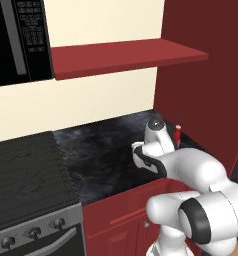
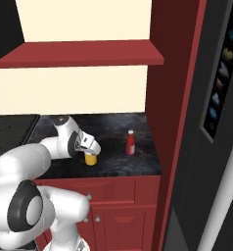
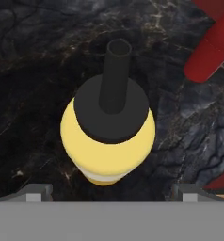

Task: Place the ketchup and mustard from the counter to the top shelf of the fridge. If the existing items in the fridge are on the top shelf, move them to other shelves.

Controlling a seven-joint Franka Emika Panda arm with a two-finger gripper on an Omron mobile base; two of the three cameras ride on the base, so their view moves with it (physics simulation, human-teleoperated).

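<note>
We hold the two-finger gripper (image 3: 112,192) fully open, empty, above the yellow black-capped mustard bottle (image 3: 108,136), straddling it for a grasp; red ketchup bottle (image 2: 130,142) stands beside.

No text can be read; the microwave keypad (image 1: 31,22) markings are too blurred.

counter (image 2: 113,127): dark marble | on it: mustard (image 2: 90,159), ketchup (image 2: 130,142), both upright, apart
</note>
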